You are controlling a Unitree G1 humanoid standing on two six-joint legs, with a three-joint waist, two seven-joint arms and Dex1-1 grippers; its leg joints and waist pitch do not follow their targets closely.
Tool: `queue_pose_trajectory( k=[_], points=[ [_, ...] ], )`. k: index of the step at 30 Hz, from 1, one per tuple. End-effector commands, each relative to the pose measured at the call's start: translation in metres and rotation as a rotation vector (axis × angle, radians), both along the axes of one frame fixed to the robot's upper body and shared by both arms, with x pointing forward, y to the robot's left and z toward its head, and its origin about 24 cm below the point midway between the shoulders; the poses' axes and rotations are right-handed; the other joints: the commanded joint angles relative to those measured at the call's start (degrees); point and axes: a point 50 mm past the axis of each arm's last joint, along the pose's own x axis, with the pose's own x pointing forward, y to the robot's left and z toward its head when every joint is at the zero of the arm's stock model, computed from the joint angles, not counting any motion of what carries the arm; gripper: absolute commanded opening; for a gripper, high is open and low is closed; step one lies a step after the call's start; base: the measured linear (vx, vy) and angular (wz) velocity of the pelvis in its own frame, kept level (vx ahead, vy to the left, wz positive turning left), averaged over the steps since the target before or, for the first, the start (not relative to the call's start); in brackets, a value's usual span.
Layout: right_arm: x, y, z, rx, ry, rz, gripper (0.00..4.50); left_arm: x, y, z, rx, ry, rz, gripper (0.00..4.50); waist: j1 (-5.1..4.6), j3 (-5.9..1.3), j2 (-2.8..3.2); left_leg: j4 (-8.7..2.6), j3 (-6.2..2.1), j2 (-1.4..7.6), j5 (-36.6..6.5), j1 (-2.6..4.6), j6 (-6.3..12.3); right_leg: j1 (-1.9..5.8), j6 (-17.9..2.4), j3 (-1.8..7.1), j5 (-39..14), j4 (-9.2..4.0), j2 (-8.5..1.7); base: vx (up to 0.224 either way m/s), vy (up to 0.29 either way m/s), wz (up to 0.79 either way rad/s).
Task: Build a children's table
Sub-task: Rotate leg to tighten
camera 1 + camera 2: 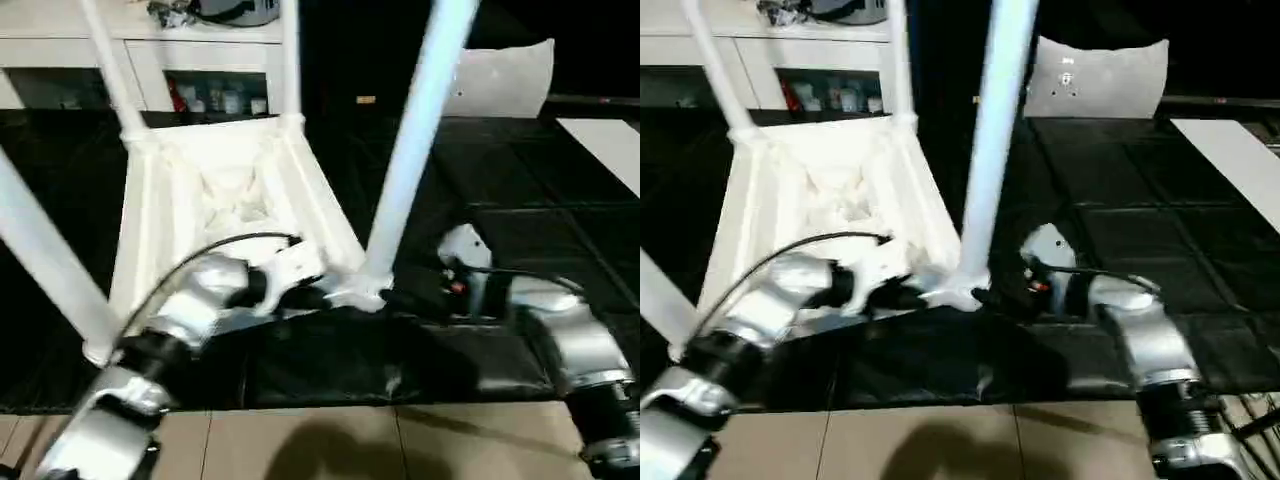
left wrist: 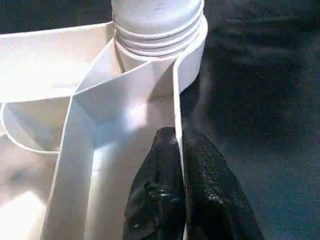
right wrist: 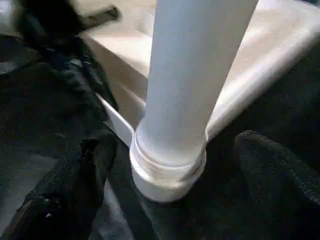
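Note:
The children's table lies upside down on the black mat, its ribbed underside (image 1: 230, 190) facing up. Several white legs stand in the corner sockets, among them the near right leg (image 1: 420, 130). My left gripper (image 2: 180, 150) is shut on the thin rim wall (image 2: 176, 100) just beside that leg's socket (image 2: 157, 30). My right gripper (image 3: 175, 165) is open around the base of the same leg (image 3: 195, 75). Its two black fingers (image 3: 85, 170) stand either side of the collar, apart from it. From the head, the right gripper (image 1: 400, 300) sits at the table's near right corner.
White cabinets with glass doors (image 1: 150, 50) stand behind the table. A grey-white panel (image 1: 500, 75) leans at the back right, and a white board (image 1: 610, 150) lies at the far right. Beige floor tiles (image 1: 300, 440) border the black mat (image 1: 520, 200) in front.

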Motion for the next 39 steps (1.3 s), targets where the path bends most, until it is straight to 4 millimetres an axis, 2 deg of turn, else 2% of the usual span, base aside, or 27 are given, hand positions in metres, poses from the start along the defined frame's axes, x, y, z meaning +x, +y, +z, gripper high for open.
queue_pose_trajectory(
  k=[1,5,7,8,14,15,16,19,21,22,26,28,37,39],
  points=[
    [-0.001,0.004,0.002,0.017,0.004,0.100,4.17,-0.011,-0.010,0.004,0.005,-0.011,-0.165,0.00,0.39,-3.97,-0.32,-3.36,-1.61,3.99,1.63,-0.63,7.45,4.41,-3.37,5.49,-10.46,-3.46,-5.97,0.000,0.000,0.00],
    [-0.003,0.007,0.000,0.041,0.048,0.178,4.17,-0.020,-0.008,0.002,0.032,-0.001,-0.267,0.00,1.40,-4.02,0.04,-3.36,-1.53,4.57,2.68,-0.36,7.22,4.18,-5.18,5.79,-8.06,-2.95,-6.11,0.000,0.000,0.00],
    [-0.005,0.007,-0.003,0.065,0.101,0.234,3.90,-0.023,-0.007,0.001,0.044,0.002,-0.313,0.00,1.83,-4.07,0.03,-3.35,-1.48,4.65,2.58,-0.29,6.97,4.18,-5.70,5.84,-7.54,-2.75,-6.20,0.000,0.000,0.00],
    [-0.005,0.007,-0.004,0.069,0.117,0.246,3.83,-0.024,-0.007,0.000,0.048,0.004,-0.324,0.00,2.08,-3.99,-0.12,-3.32,-1.38,4.50,2.06,-0.36,6.92,4.24,-5.51,5.82,-8.24,-2.87,-6.19,0.000,0.000,0.00],
    [-0.008,0.006,-0.006,0.071,0.174,0.305,3.40,-0.026,-0.007,0.001,0.065,0.009,-0.354,0.00,2.94,-3.92,-0.14,-3.46,-1.33,4.38,0.95,-0.26,5.12,4.23,-3.16,5.75,-12.35,-3.48,-6.17,0.000,0.000,0.00],
    [-0.009,0.007,-0.006,0.071,0.181,0.320,3.35,-0.026,-0.006,0.001,0.068,0.007,-0.355,0.00,2.99,-3.94,-0.16,-3.43,-1.31,4.32,0.79,-0.29,5.03,4.26,-2.96,5.72,-12.59,-3.49,-6.13,0.000,0.000,0.00],
    [-0.009,0.007,-0.006,0.071,0.186,0.328,3.09,-0.026,-0.006,0.001,0.070,0.006,-0.354,0.00,3.05,-3.93,-0.18,-3.46,-1.29,4.24,0.50,-0.36,4.87,4.33,-2.46,5.68,-13.15,-3.60,-6.11,0.000,0.000,0.00],
    [-0.011,0.006,-0.007,0.075,0.210,0.356,2.89,-0.025,-0.006,0.001,0.072,0.003,-0.353,0.00,3.05,-4.02,-0.23,-3.42,-1.39,4.24,1.00,-0.39,4.81,4.31,-1.81,5.61,-13.00,-3.59,-6.00,0.000,0.000,0.00],
    [-0.011,0.006,-0.006,0.079,0.214,0.359,2.81,-0.024,-0.006,0.001,0.073,0.002,-0.352,0.00,3.08,-4.04,-0.21,-3.40,-1.42,4.27,1.38,-0.43,4.98,4.28,-1.87,5.62,-12.47,-3.50,-6.01,0.000,0.000,0.00],
    [-0.011,0.005,-0.006,0.082,0.219,0.361,2.61,-0.024,-0.006,0.001,0.074,0.002,-0.351,0.00,3.08,-4.10,-0.21,-3.35,-1.41,4.28,1.57,-0.43,5.03,4.28,-2.02,5.62,-12.10,-3.45,-6.04,0.000,0.000,0.00],
    [-0.012,0.005,-0.006,0.083,0.232,0.371,2.45,-0.023,-0.005,0.000,0.078,0.003,-0.349,0.00,3.20,-4.12,-0.28,-3.30,-1.35,4.22,1.87,-0.46,5.13,4.26,-2.20,5.60,-11.86,-3.37,-6.01,0.000,0.000,0.00],
    [-0.012,0.004,-0.007,0.086,0.245,0.375,2.21,-0.023,-0.005,0.000,0.079,0.003,-0.345,0.00,3.22,-4.08,-0.28,-3.34,-1.36,4.24,1.71,-0.46,5.09,4.26,-1.96,5.55,-12.28,-3.46,-5.99,0.000,0.000,0.00],
    [-0.016,0.009,-0.008,0.121,0.271,0.384,2.02,-0.020,-0.005,0.001,0.062,0.015,-0.309,0.00,3.23,-4.05,-0.37,-3.39,-1.31,4.07,1.22,-0.47,4.58,4.31,-0.45,5.44,-14.08,-3.80,-5.86,0.000,0.000,0.00],
    [-0.015,0.014,-0.010,0.146,0.275,0.326,2.02,-0.016,-0.010,0.003,0.036,0.016,-0.249,0.00,3.24,-4.00,-0.46,-3.40,-1.28,4.09,1.40,-0.43,4.63,4.25,-0.41,5.45,-14.13,-3.87,-5.84,0.000,0.000,0.00]
  ],
)
